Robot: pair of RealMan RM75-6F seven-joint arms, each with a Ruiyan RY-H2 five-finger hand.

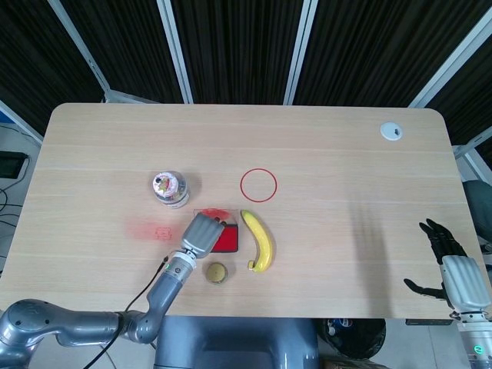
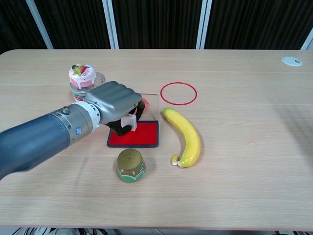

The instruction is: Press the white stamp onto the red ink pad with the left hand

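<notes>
A lab-like test room: bare wooden table [image 1: 323, 146] before dark slatted wall panels [image 1: 238, 46].
</notes>
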